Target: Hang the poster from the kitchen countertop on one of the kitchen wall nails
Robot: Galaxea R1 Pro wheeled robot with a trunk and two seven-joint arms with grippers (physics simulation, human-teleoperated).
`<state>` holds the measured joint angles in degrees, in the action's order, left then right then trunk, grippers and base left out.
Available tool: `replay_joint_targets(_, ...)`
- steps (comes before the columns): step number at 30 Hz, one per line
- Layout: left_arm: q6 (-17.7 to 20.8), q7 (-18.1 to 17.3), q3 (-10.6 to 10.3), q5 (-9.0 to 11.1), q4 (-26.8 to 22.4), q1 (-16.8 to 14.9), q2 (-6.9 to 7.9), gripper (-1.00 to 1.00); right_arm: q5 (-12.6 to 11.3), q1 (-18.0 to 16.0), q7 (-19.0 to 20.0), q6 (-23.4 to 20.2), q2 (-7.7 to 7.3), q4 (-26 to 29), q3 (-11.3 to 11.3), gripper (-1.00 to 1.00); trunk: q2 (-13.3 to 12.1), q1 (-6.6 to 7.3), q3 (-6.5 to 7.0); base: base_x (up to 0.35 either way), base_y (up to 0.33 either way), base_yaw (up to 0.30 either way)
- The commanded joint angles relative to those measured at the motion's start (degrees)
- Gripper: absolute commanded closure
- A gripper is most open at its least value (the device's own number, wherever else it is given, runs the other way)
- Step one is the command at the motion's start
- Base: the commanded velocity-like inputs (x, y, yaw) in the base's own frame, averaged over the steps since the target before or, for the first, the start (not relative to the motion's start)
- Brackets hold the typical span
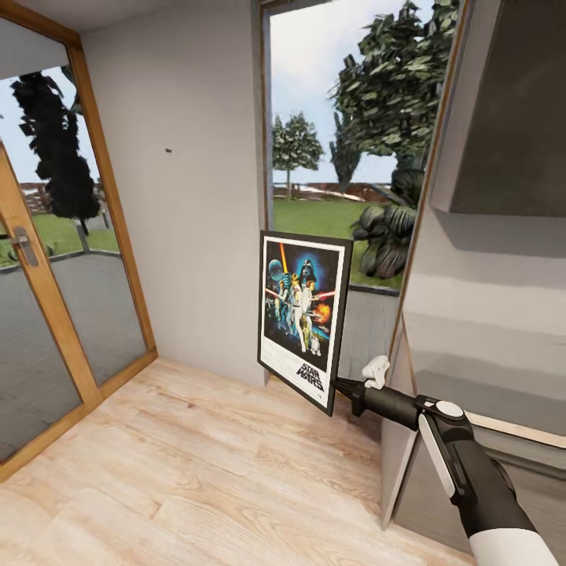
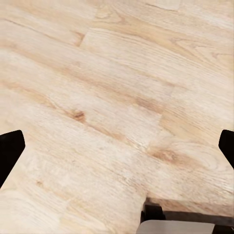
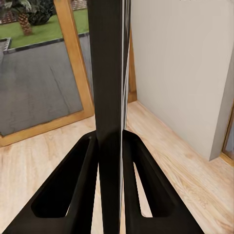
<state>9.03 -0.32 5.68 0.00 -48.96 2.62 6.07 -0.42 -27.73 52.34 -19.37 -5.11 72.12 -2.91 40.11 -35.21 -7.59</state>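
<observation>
**Poster held upright in a bare kitchen corner**

The right hand [image 1: 343,387] is clamped on the poster [image 1: 303,317], gripping its lower right corner; in the right wrist view both dark fingers [image 3: 80,185] press against the thin black frame edge [image 3: 109,97], which runs straight up between them. The poster hangs in the air, upright and slightly tilted, its picture side toward the head camera — "STAR WARS" at the bottom, white inner border around the dark blue art. It sits low in front of the corner where the pale grey wall [image 1: 189,236] meets a tall window [image 1: 346,141] looking onto lawn and trees.

High on that wall, well above and to the left of the poster, a wall nail [image 1: 168,150] shows as a tiny dark speck.

The left hand [image 2: 117,146] stands wide, its two dark fingertips [image 2: 9,151] at opposite edges of the left wrist view with only light wood plank floor [image 2: 117,97] between them.

The same pale plank floor [image 1: 196,472] covers the room — bare boards. At the left a wood-framed glass door [image 1: 47,314] with a metal handle opens onto grey paving. At the right stands a grey panel [image 1: 487,314].
</observation>
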Motion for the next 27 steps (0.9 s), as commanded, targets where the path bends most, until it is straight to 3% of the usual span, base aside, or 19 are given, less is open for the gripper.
replay_joint_targets(1,0.38,-0.03,0.03,0.00,-0.17,0.02,0.00,-1.00,-0.19,-0.05,0.39,-0.58,0.01,0.04,-0.10,1.00,-0.34,0.21,0.10,0.000,0.000,0.000)
replay_joint_targets(27,0.38,-0.03,0.03,0.00,-0.17,0.02,0.00,-1.00,-0.19,-0.05,0.39,-0.58,0.01,0.04,-0.09,1.00,-10.77,5.92,4.77,0.000,0.000,0.000)
